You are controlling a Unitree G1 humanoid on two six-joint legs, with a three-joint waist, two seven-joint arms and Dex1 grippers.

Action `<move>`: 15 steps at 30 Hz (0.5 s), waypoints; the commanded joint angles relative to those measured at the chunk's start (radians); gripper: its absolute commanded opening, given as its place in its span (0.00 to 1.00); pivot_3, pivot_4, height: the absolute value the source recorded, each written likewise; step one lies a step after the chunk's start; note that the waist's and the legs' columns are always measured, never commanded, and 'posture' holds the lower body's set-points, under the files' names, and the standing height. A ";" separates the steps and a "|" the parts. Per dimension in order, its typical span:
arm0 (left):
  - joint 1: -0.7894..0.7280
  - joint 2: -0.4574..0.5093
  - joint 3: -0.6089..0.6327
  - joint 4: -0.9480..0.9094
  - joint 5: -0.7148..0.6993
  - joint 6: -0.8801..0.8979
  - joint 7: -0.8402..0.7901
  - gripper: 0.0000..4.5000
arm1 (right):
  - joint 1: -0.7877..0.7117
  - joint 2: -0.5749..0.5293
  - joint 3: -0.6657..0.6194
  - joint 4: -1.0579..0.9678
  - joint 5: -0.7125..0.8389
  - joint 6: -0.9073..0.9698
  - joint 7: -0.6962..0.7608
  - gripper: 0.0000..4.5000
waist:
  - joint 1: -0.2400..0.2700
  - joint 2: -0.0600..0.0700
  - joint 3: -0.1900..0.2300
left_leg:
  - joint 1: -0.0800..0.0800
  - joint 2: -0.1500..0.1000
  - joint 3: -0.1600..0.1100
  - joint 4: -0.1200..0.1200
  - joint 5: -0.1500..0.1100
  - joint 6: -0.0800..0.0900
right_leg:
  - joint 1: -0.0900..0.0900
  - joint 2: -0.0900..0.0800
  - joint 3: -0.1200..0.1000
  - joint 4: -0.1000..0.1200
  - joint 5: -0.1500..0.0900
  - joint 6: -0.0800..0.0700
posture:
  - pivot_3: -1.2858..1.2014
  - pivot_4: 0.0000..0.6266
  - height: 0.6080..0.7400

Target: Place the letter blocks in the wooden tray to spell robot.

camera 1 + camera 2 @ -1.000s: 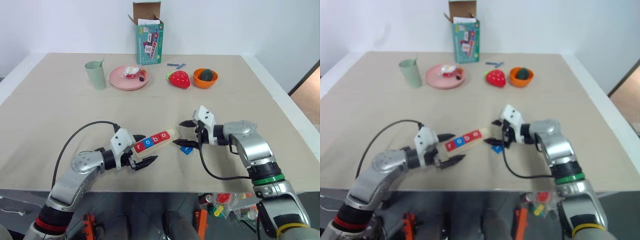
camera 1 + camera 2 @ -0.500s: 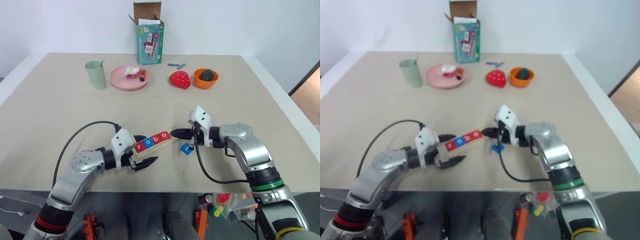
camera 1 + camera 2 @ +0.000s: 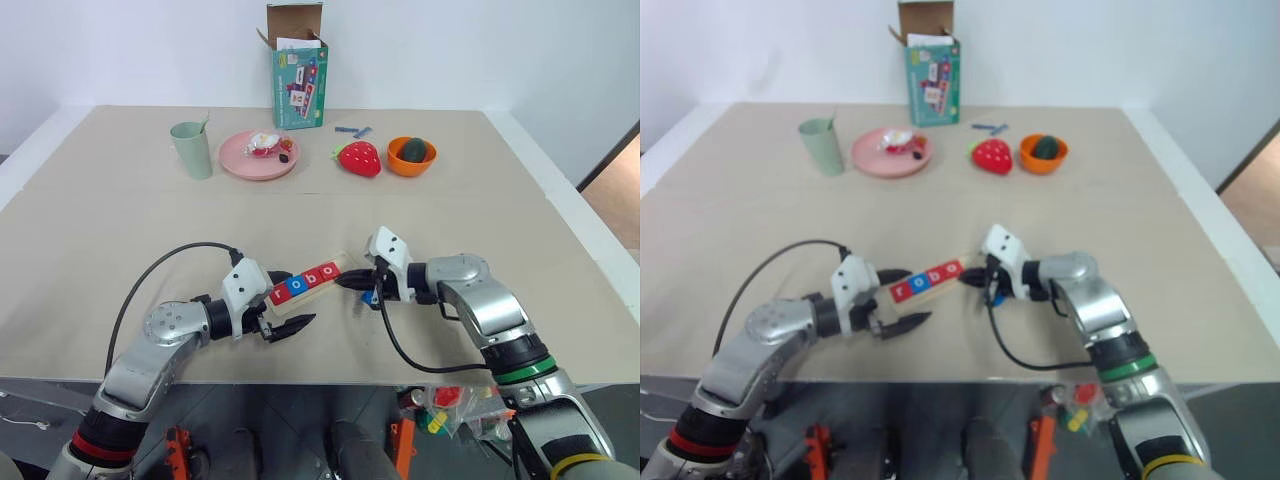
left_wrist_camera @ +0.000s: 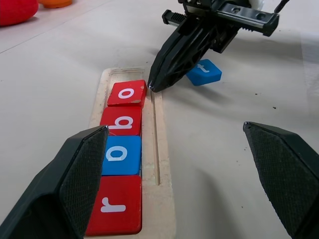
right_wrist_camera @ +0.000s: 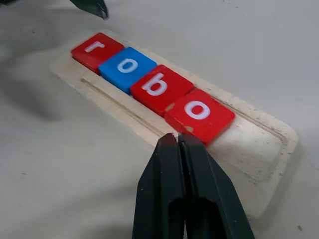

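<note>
The wooden tray (image 3: 345, 264) lies slanted near the table's front. Four letter blocks sit in its recess: red r (image 5: 96, 48), blue o (image 5: 130, 67), red b (image 5: 159, 87) and red o (image 5: 199, 112). The recess end (image 5: 259, 144) past the last o is bare. A blue t block (image 4: 203, 71) lies on the table beside that end. My right gripper (image 3: 345, 283) is shut and holds nothing, its tip at the tray's rim next to the last o. My left gripper (image 4: 174, 128) stands open, one finger on each side of the tray's r end.
At the back stand a green cup (image 3: 191, 149), a pink plate (image 3: 258, 155), a green box (image 3: 298, 75), a toy strawberry (image 3: 359, 158) and an orange bowl (image 3: 411, 156). Small blue pieces (image 3: 352, 130) lie by the box. The table's front edge runs just below both arms.
My right gripper has shut with nothing in it and moved left from around the blue t block to the tray's rim. The t block stays on the table. The left arm has not moved.
</note>
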 commanded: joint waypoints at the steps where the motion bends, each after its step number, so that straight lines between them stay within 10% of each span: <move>1: 0.000 0.001 0.001 -0.036 0.005 -0.012 0.010 1.00 | -0.030 0.008 -0.003 0.018 -0.009 -0.037 -0.004 0.01 | 0.000 0.000 0.000 | 0.000 0.000 0.000 0.000 0.000 0.000 | 0.000 0.000 0.000 0.000 0.000 0.000 | 0.52 0.24 1.00; 15: 0.003 0.001 -0.003 -0.039 0.009 -0.011 0.010 1.00 | -0.073 0.047 -0.003 0.083 -0.038 -0.075 -0.005 0.01 | 0.000 0.000 0.000 | 0.000 0.000 0.000 0.000 0.000 0.000 | 0.000 0.000 0.000 0.000 0.000 0.000 | 0.52 0.24 1.00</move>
